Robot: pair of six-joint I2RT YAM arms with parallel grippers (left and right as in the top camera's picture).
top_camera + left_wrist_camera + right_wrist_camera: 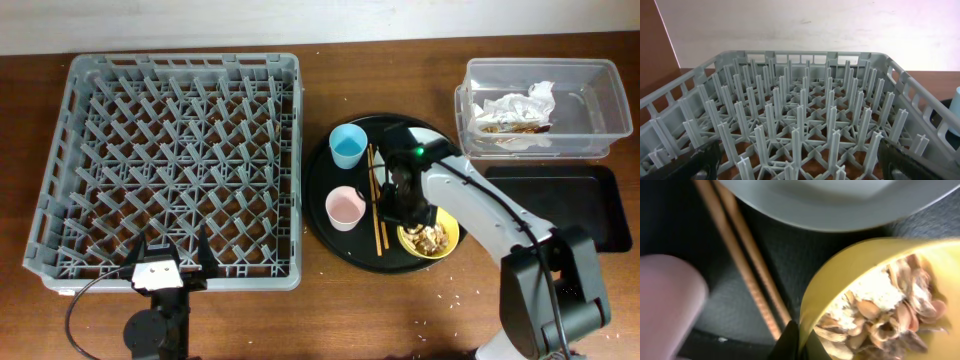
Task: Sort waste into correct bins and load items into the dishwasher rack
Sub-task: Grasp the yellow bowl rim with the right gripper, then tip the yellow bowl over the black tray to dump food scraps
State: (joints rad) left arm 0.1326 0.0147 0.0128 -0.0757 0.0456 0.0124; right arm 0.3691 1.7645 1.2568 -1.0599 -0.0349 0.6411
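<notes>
The grey dishwasher rack (170, 160) stands at the left and holds nothing; it fills the left wrist view (800, 100). My left gripper (170, 252) is open over the rack's front edge, with a finger at each side of its wrist view (800, 167). On the round black tray (318, 190) are a light-blue cup (348, 146), a pink cup (345, 208), the chopsticks (376, 205) and a yellow bowl (440, 240) of brown food scraps. My right gripper (408, 212) is shut on the bowl's rim (812, 305). The pale plate (840, 205) lies just beyond the bowl.
A clear tub (590, 75) at the back right holds a crumpled white napkin (520, 105) and some scraps. A shallow black rectangular tray (570, 205) lies in front of it. Small white crumbs dot the table near the front edge (445, 300).
</notes>
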